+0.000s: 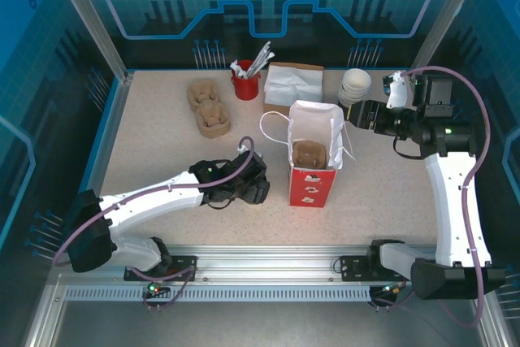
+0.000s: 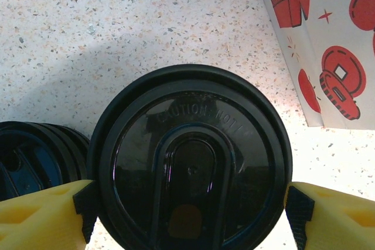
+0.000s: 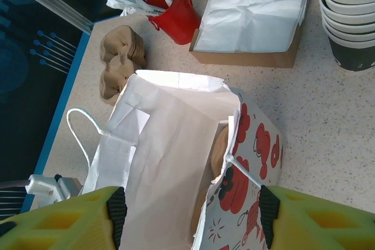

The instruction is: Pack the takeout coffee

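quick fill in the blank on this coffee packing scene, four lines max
1. The takeout coffee, between the left gripper fingers, is capped in ____ plastic.
2. The paper bag standing on the table is white and ____.
3. A brown cup carrier sits ____ the bag.
4. In the left wrist view, the spare lids are stacked on the coffee's ____ side.

Missing words: black; red; inside; left

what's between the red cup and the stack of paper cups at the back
A cardboard box of white napkins lies between the red cup and the paper cup stack, seen in the top view.
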Available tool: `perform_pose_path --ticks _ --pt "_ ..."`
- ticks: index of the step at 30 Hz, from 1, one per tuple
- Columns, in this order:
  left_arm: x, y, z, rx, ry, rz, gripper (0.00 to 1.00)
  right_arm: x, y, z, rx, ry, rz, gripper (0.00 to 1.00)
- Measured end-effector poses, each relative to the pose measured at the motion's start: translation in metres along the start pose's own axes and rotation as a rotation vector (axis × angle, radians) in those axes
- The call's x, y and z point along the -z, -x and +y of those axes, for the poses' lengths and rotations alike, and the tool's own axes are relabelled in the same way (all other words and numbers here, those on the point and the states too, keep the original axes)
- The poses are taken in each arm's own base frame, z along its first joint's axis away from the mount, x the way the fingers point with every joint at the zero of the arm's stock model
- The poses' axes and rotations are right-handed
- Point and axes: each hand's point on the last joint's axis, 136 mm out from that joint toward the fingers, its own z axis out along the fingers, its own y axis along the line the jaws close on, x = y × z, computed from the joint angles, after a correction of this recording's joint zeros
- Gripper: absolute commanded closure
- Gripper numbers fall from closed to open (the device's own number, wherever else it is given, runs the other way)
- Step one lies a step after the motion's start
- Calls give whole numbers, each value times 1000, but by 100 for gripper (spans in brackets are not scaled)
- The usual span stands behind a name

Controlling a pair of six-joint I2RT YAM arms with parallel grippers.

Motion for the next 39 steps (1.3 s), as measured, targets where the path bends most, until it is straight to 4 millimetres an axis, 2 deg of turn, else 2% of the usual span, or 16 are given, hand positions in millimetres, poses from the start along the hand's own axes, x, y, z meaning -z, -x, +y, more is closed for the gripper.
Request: perform_pose_path --ticks 17,39 --pt "-3 8 -4 -6 14 2 16 0 1 -1 -13 26 5 36" --pt "-10 10 -3 0 38 42 26 -3 4 0 -13 55 16 36"
